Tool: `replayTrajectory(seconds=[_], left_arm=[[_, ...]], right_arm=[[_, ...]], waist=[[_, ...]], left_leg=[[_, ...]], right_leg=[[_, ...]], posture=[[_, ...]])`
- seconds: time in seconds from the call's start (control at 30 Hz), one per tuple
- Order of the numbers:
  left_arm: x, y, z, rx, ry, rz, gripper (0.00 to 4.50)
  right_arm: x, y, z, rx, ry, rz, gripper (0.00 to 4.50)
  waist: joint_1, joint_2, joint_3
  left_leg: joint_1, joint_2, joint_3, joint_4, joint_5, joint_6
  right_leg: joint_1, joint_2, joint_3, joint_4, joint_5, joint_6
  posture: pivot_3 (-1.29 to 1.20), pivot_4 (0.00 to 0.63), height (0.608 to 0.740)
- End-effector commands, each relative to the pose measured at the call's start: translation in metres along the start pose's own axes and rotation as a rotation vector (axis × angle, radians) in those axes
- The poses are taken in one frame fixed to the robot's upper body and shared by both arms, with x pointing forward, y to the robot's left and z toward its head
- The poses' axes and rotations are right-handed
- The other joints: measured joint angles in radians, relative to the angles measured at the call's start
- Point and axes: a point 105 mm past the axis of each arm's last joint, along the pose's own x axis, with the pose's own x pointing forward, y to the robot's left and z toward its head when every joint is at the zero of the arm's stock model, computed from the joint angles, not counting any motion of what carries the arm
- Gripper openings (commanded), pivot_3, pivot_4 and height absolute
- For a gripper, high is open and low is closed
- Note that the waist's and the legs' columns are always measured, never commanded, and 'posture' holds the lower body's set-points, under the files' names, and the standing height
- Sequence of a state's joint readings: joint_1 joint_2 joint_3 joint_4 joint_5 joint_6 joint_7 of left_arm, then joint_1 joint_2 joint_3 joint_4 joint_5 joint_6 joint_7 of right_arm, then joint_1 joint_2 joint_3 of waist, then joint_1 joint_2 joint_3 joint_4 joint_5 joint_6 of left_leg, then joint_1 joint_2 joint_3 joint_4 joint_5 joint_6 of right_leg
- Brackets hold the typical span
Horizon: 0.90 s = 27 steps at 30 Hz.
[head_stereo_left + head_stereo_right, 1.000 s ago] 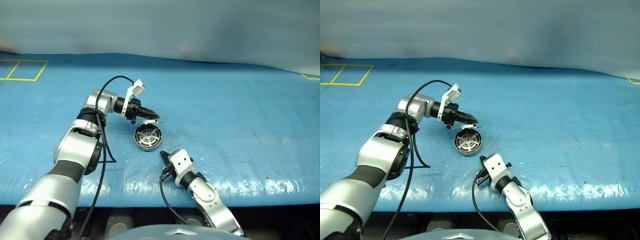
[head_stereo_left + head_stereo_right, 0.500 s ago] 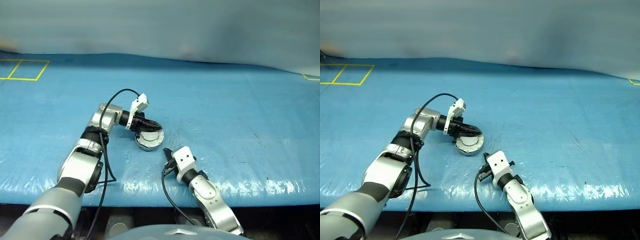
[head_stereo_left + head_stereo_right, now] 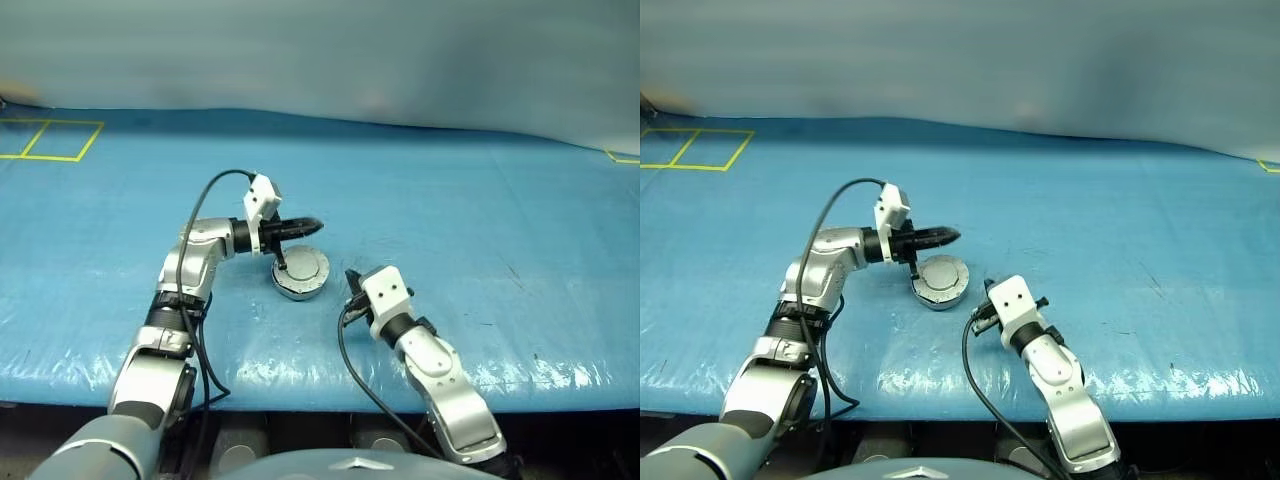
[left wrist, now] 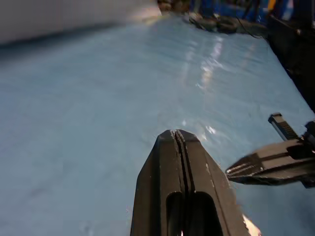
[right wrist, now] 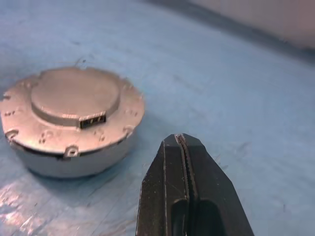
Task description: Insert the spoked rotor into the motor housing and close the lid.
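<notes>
The surface (image 3: 480, 200) was covered with a blue plastic sheet, with yellow tape squares (image 3: 50, 140) at its far left edge and a yellow corner mark (image 3: 620, 153) at the far right. Black cables looped from both wrists over the sheet.

The motor housing (image 3: 302, 273) sat near the middle of the surface with the lid (image 5: 75, 97) seated on top, plain smooth grey face upward. The closed lid hid whatever lay inside; neither the windings nor the spoked rotor could be made out.

The left tool (image 3: 312, 226) lay roughly level at about 12 o'clock from the housing, just above its far edge, fingers pressed together and pinching nothing. Contact with the lid could not be determined. The right tool (image 3: 350, 277) stood at about 3 o'clock from the housing, close beside but apart from it, likewise pressed together and empty. Nothing stood between either tool and the housing.
</notes>
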<state>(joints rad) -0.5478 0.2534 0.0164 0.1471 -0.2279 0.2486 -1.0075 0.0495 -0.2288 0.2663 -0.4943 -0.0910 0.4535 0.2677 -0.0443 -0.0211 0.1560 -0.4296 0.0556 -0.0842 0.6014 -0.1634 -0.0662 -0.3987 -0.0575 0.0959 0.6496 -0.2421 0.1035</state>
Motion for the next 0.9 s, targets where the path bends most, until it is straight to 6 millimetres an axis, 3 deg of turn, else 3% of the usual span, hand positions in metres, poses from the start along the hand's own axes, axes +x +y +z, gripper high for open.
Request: replayTrajectory(seconds=[0.03,0.13,0.2,0.37,0.53,0.7,0.9], left_arm=[[-0.015,-0.007,0.025,0.11,-0.118,0.169,0.04],[-0.028,-0.026,0.011,0.204,-0.079,0.255,0.0],[-0.036,-0.04,-0.002,0.237,-0.042,0.283,0.0],[-0.066,-0.068,-0.04,0.124,-0.01,0.484,0.0],[-0.078,-0.091,-0.064,0.116,0.046,0.526,0.0],[-0.082,-0.107,-0.085,0.042,0.074,0.536,0.0],[-0.085,-0.107,-0.09,0.005,0.048,0.598,0.0]], right_arm=[[0.004,-0.01,0.016,-0.033,0.045,0.048,0.0],[0.013,-0.01,0.017,-0.057,0.097,0.128,0.58],[0.018,-0.006,0.023,-0.056,0.088,0.185,1.25],[0.03,0.009,0.033,-0.155,0.057,0.35,2.93],[0.039,0.026,0.04,-0.148,0.035,0.481,4.47],[0.049,0.038,0.034,-0.13,0.064,0.537,4.47],[0.061,0.043,0.03,-0.086,0.072,0.544,4.47]], waist=[[0.002,0.001,0.0],[0.007,0.001,-0.001],[0.007,0.001,0.0],[0.007,0.001,-0.001],[0.007,0.001,0.0],[0.006,0.001,0.0],[0.005,0.002,0.0]], left_leg=[[0.001,0.0,0.0,0.0,0.0,0.0],[0.002,0.0,0.0,0.0,0.0,0.0],[0.002,0.0,0.0,0.0,0.0,0.0],[0.001,-0.001,0.0,0.002,0.0,0.0],[0.001,-0.001,0.0,0.005,0.0,0.0],[0.0,-0.001,0.001,0.005,0.0,0.0],[-0.001,-0.001,0.001,0.005,-0.001,0.0]], right_leg=[[0.001,0.0,0.0,0.0,0.0,0.0],[0.002,0.0,0.0,0.0,0.0,0.0],[0.002,0.0,0.0,0.0,0.0,0.0],[0.003,-0.001,0.0,-0.001,0.0,0.0],[0.002,-0.001,0.0,-0.001,0.0,-0.001],[0.001,-0.001,0.0,-0.001,0.0,-0.001],[-0.001,-0.001,0.0,-0.002,0.001,-0.001]], posture=[[0.0,0.15,0.74],[0.0,0.15,0.74],[0.0,0.15,0.74],[0.0,0.15,0.74],[0.0,0.15,0.74],[0.0,0.15,0.74],[0.0,0.15,0.74]])
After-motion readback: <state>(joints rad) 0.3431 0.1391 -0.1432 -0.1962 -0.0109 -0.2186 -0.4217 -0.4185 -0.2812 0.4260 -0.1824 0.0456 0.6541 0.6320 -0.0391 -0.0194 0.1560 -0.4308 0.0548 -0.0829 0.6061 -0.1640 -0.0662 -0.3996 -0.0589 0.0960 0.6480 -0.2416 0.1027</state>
